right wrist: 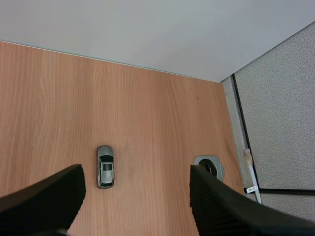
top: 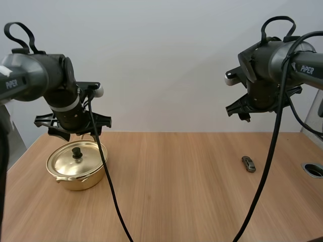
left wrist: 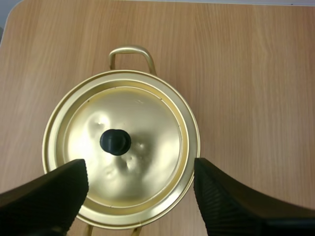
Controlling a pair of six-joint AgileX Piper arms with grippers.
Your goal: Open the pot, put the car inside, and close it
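A brass-coloured pot [top: 76, 166] stands at the table's left, its lid [left wrist: 121, 147] on and topped by a black knob [left wrist: 115, 141]. My left gripper [left wrist: 140, 196] hangs open high above the lid, its ribbed fingers [left wrist: 56, 191] spread to either side of it. A small grey toy car [top: 248, 163] lies on the table at the right. In the right wrist view the car [right wrist: 105, 166] sits below my right gripper [right wrist: 135, 196], which is open and well above the wood.
A round cable grommet [top: 314, 169] is set into the table at the far right edge, close to the car. The wooden table [top: 171, 201] runs back to a plain wall. A grey partition stands beyond the right edge.
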